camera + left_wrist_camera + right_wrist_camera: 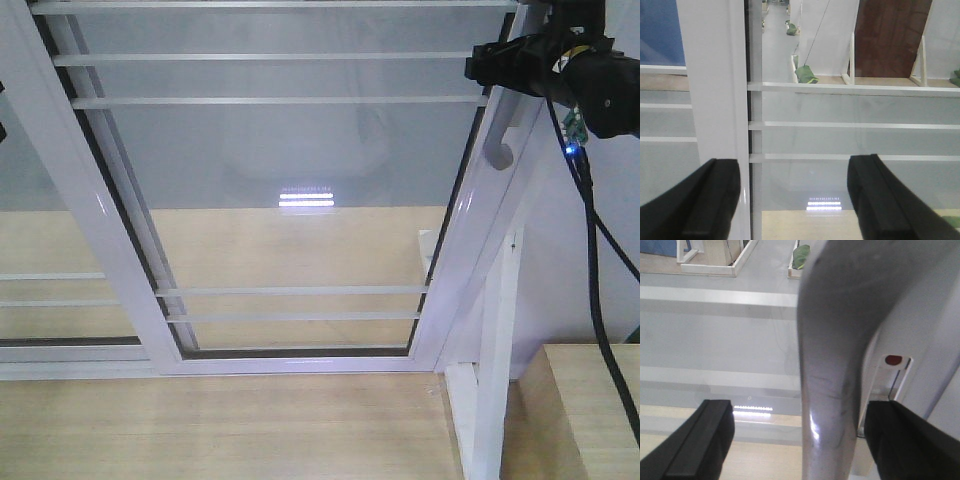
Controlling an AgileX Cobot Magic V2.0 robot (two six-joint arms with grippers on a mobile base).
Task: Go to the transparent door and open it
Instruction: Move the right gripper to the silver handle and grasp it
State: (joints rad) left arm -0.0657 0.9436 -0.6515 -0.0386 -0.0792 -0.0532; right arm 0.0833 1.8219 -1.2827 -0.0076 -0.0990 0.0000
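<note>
We see right black claw (805, 440) open astride curved silver-grey handle (835, 340) of white-framed clear-glass door (280, 150), gripping nothing; left claw (795, 200) open, empty. Risk: slip if pulled unclosed.

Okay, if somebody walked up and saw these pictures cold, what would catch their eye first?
The curved silver-grey handle fills the right wrist view, standing between the open jaws of the right gripper. In the front view the transparent door with its white horizontal bars spans the picture, with a bright striped light reflection at its middle.
</note>
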